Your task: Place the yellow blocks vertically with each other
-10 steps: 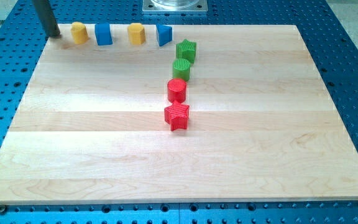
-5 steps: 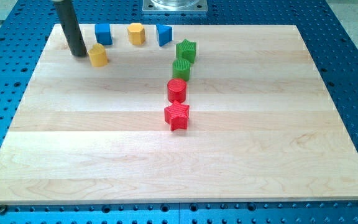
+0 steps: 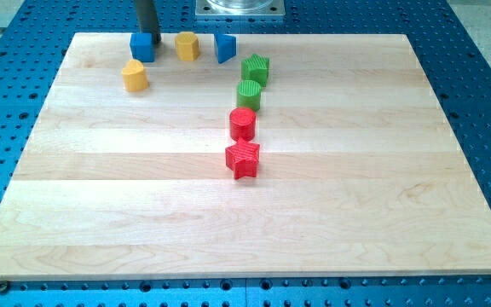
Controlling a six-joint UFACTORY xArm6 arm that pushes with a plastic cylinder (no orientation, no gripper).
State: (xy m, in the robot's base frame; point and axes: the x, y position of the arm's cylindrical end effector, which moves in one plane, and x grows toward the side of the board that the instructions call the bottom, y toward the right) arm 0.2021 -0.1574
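Note:
One yellow block (image 3: 134,75) lies near the view's top left, below and slightly left of a blue cube (image 3: 142,47). The second yellow block (image 3: 187,45) sits in the top row, to the right of the blue cube. My tip (image 3: 147,32) is at the view's top edge, directly behind the blue cube. Its very end is partly hidden by that cube. The tip is apart from both yellow blocks.
A blue wedge-like block (image 3: 224,48) sits right of the second yellow block. Below it runs a column: green star (image 3: 255,68), green cylinder (image 3: 248,95), red cylinder (image 3: 243,124), red star (image 3: 243,159). All stand on the wooden board (image 3: 356,170).
My tip pushed the left yellow block down and right out of the top row, then left it and moved up and right to behind the blue cube.

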